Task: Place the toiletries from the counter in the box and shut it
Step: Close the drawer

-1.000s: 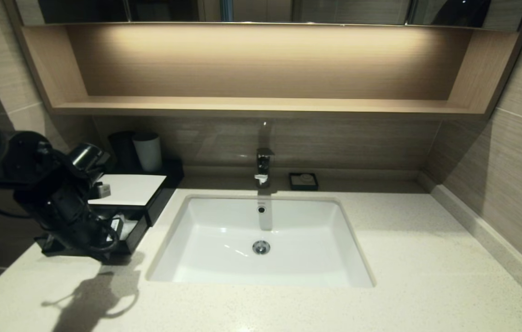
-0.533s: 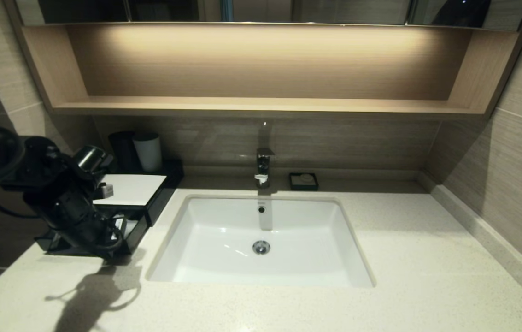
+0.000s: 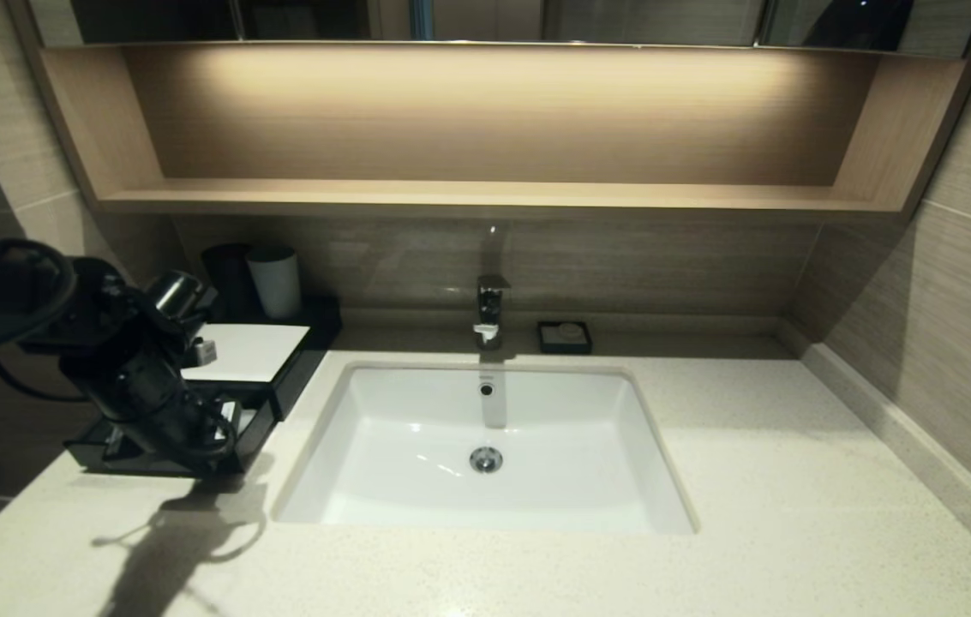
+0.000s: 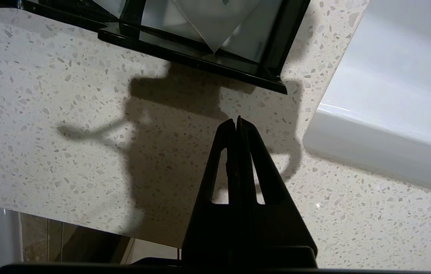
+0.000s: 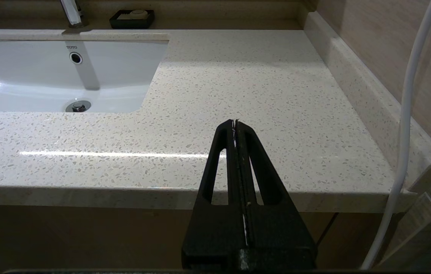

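Observation:
The black box [image 3: 247, 351] with its white top stands at the counter's [image 3: 794, 480] back left. Its shallow drawer [image 3: 255, 426] is pulled out toward the front. Pale wrapped toiletries [image 4: 215, 26] lie inside the drawer [image 4: 200, 62]. My left arm [image 3: 134, 377] reaches over the drawer. The left gripper [image 4: 236, 121] is shut and empty, its tips over bare counter just in front of the drawer's front wall. My right gripper [image 5: 234, 122] is shut with nothing in it, parked low before the counter's front edge on the right.
A white sink [image 3: 485, 446] is set into the middle of the counter, with a faucet [image 3: 491, 308] and a small black soap dish [image 3: 565, 337] behind it. A grey cup [image 3: 275, 281] and a dark cup [image 3: 228, 276] stand behind the box. A white cable [image 5: 401, 133] hangs near the right wall.
My left arm has shifted a little to the right and lower over the drawer. The drawer and box have not moved.

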Motion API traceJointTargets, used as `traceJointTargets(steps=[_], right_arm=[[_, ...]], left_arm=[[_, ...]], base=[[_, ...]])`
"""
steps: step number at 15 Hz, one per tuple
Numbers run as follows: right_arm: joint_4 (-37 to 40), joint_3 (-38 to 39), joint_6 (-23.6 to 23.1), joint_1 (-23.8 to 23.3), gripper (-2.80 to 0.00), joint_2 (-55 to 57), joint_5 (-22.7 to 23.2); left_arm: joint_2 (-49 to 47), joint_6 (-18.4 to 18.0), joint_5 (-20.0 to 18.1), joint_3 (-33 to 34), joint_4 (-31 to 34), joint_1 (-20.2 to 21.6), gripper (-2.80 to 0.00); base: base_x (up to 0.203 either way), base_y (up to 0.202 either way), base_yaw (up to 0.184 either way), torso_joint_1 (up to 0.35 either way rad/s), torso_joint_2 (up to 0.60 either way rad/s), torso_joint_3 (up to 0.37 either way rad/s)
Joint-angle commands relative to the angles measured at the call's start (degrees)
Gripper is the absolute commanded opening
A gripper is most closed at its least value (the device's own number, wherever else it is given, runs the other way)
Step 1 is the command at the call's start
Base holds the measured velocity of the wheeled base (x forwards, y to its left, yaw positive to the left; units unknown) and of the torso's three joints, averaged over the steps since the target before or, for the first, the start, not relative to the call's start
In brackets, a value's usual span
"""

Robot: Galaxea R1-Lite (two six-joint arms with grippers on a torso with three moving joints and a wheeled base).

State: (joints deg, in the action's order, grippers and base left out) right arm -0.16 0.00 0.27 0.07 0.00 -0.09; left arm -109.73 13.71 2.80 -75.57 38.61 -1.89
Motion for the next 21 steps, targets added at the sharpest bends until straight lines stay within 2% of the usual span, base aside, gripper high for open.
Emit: traceJointTargets(steps=[1,9,21], right_arm=[[0.0,0.1,0.0,0.0,-2.8,0.0,0.0],[0.0,0.1,0.0,0.0,-2.8,0.0,0.0],[0.0,0.1,0.0,0.0,-2.8,0.0,0.0]], left_arm=[[-0.7,0.1,0.0,-0.1,0.1,0.1,-2.8],[-1.6,0.2,0.1,-0.3,-2.9,0.8,-2.8],[-6.3,0.4,0.1,-7.9,-2.9,0.8,-2.8]], base=[[0.0,0.0,0.0,0.0,0.0,0.0],[0.0,0.0,0.0,0.0,0.0,0.0],[0.0,0.0,0.0,0.0,0.0,0.0]])
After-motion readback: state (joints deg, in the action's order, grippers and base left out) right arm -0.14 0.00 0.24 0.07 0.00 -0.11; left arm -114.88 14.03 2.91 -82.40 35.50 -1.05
